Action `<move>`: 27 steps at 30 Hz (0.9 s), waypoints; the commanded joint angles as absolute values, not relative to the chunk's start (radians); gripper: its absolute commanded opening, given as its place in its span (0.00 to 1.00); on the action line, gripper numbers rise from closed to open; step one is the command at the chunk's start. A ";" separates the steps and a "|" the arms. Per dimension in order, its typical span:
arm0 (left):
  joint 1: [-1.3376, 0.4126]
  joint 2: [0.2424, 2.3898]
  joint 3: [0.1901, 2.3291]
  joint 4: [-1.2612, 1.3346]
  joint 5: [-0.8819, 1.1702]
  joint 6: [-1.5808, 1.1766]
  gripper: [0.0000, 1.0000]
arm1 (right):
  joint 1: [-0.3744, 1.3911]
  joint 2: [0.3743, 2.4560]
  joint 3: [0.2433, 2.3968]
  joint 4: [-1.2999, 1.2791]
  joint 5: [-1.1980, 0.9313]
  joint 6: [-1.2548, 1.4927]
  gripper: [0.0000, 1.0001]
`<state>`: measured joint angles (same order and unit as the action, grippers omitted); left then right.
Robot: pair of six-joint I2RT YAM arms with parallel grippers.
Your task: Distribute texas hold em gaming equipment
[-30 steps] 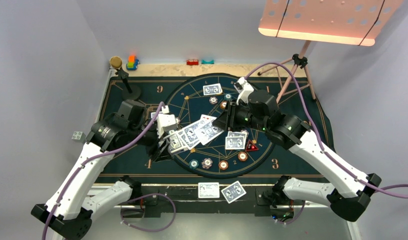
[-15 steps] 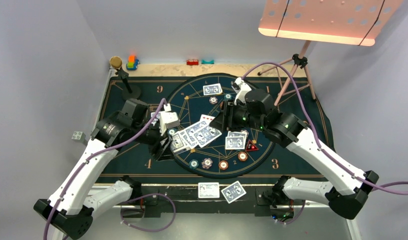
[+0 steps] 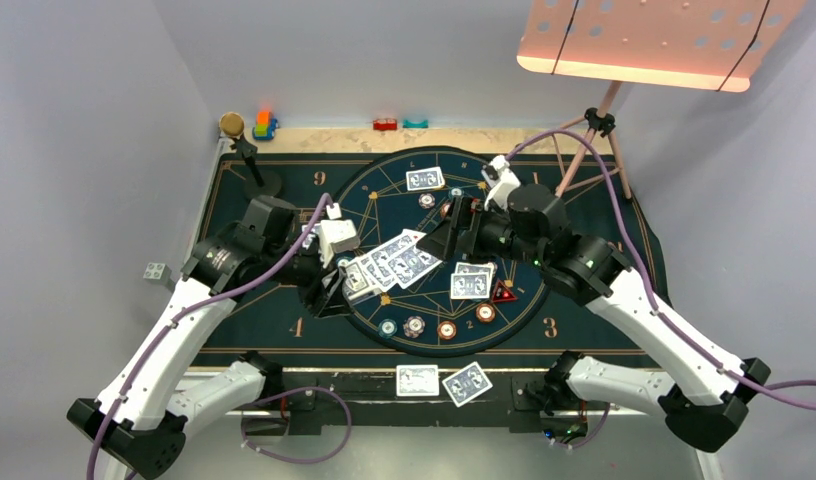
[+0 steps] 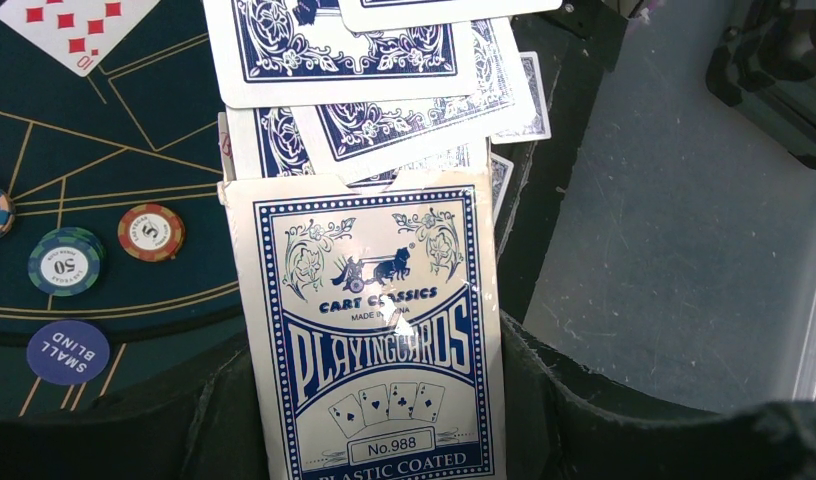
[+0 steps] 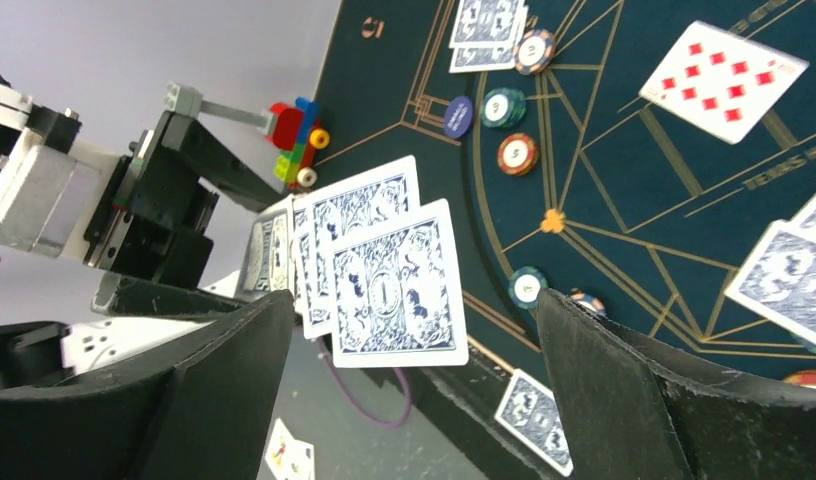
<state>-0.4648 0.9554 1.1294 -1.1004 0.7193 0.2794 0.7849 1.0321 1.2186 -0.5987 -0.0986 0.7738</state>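
My left gripper (image 4: 379, 425) is shut on a blue-and-white playing card box (image 4: 374, 330). A fan of blue-backed cards (image 4: 354, 40) sticks out of the box's far end over the dark mat (image 3: 284, 190). In the top view this fan (image 3: 392, 260) reaches toward my right gripper (image 3: 454, 228). The right gripper (image 5: 409, 400) is open wide, and the fan's end card (image 5: 394, 285) is beyond its fingertips, not between its jaws. Card pairs (image 3: 425, 179) (image 3: 472, 281) lie on the round layout, two more (image 3: 417, 380) (image 3: 467, 383) at the near edge. Chips (image 3: 415, 325) (image 4: 64, 262) and a red triangular marker (image 3: 502, 292) lie there too.
A face-up ten of diamonds (image 5: 724, 80) lies on the mat. A black stand with a cork top (image 3: 246, 150) and toy blocks (image 3: 265, 124) stand at the back left. A tripod (image 3: 594, 150) carries a pink perforated panel (image 3: 644, 40) at the back right.
My right gripper has opened wide and drawn back up and to the right from the card fan. The left arm with the box has barely moved.
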 commanded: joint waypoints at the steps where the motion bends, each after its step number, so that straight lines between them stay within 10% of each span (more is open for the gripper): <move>1: -0.459 0.938 1.119 -1.015 0.685 0.237 0.00 | 0.783 1.044 1.126 -0.466 -0.204 0.880 0.96; 15: -0.459 0.933 1.097 -0.973 0.652 0.201 0.00 | 0.783 1.054 0.997 -0.221 -0.265 1.049 0.71; 27: -0.456 0.928 1.097 -0.975 0.648 0.204 0.00 | 0.783 1.054 1.018 -0.261 -0.247 1.044 0.17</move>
<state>-0.4648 0.9485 1.0973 -1.0103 0.6422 0.2192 0.7845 1.0668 0.9966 -0.2630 -0.2539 1.0504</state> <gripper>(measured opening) 0.694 0.184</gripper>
